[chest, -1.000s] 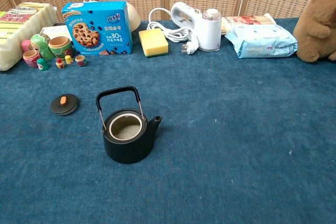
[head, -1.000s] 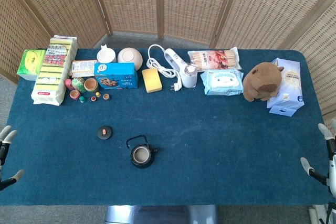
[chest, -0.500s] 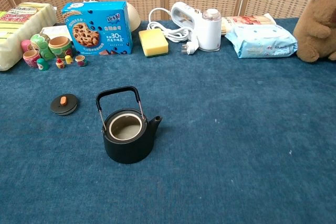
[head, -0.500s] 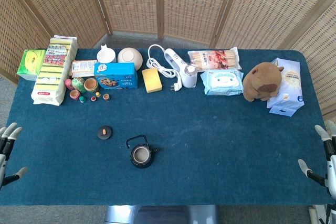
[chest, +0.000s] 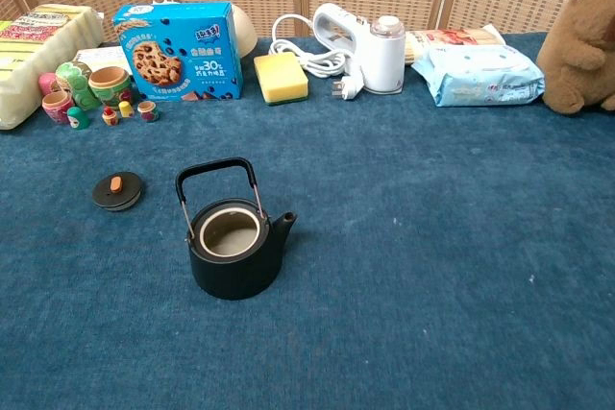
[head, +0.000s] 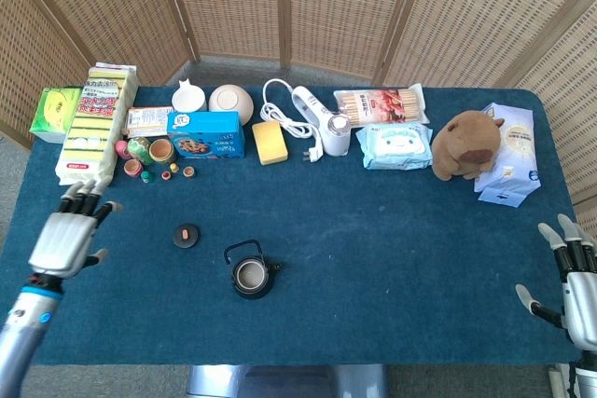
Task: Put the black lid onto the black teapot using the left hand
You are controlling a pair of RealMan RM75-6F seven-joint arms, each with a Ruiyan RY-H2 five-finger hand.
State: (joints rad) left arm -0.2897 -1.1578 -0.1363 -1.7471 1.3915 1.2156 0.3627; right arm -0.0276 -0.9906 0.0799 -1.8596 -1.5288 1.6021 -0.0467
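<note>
The black teapot (head: 251, 276) (chest: 234, 245) stands uncovered on the blue table, its handle upright and its spout pointing right. The black lid (head: 187, 236) (chest: 117, 190), with an orange knob, lies flat on the cloth to the left of the pot. My left hand (head: 67, 238) hovers over the table's left side, fingers spread and empty, well left of the lid. At the far right edge my right hand (head: 567, 277) is open and holds nothing. Neither hand shows in the chest view.
Along the back stand sponge packs (head: 93, 123), nesting dolls (head: 142, 154), a blue cookie box (head: 208, 134), bowls (head: 230, 101), a yellow sponge (head: 270, 142), a white appliance with cord (head: 322, 123), wipes (head: 394, 145), a capybara plush (head: 466, 144).
My left hand has come down from the lower left corner and moved inward over the table toward the lid. The right hand has shifted slightly. Lid and teapot have not moved.
</note>
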